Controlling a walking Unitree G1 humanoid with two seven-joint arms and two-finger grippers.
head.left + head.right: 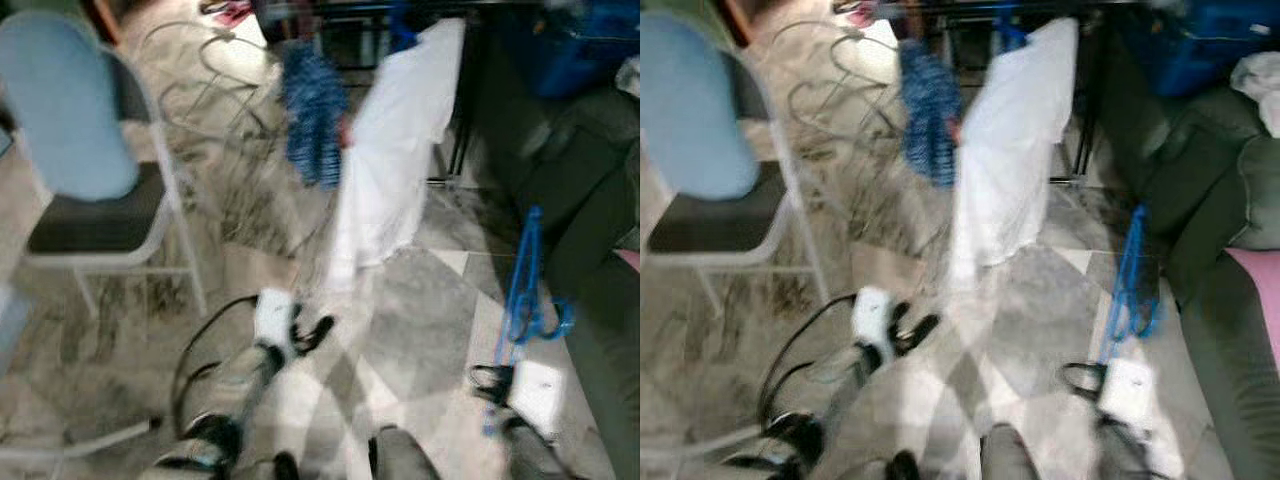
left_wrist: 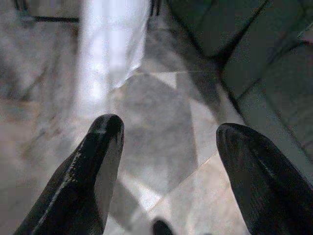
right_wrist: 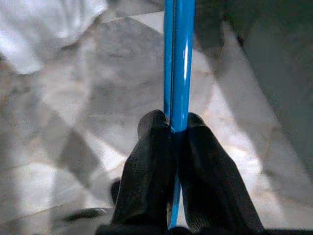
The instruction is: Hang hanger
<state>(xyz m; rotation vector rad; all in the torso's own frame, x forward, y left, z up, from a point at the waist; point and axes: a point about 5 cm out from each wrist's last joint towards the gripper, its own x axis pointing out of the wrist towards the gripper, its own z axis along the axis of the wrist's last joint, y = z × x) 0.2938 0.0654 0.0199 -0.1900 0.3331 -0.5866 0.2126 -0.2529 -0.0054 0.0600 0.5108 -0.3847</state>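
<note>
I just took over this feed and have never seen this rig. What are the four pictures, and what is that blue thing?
A two-armed humanoid robot is walking, so the pictures are blurred. The two wide pictures come from its head, looking down at a marble floor. The other two come from cameras on its wrists, looking along each tool's black fingers. The right tool is shut on a blue hanger, held upright beside a dark sofa. The left tool is open and holds nothing. Ahead, a white garment and a blue patterned one hang from a rack; a chair stands on the left.
</note>
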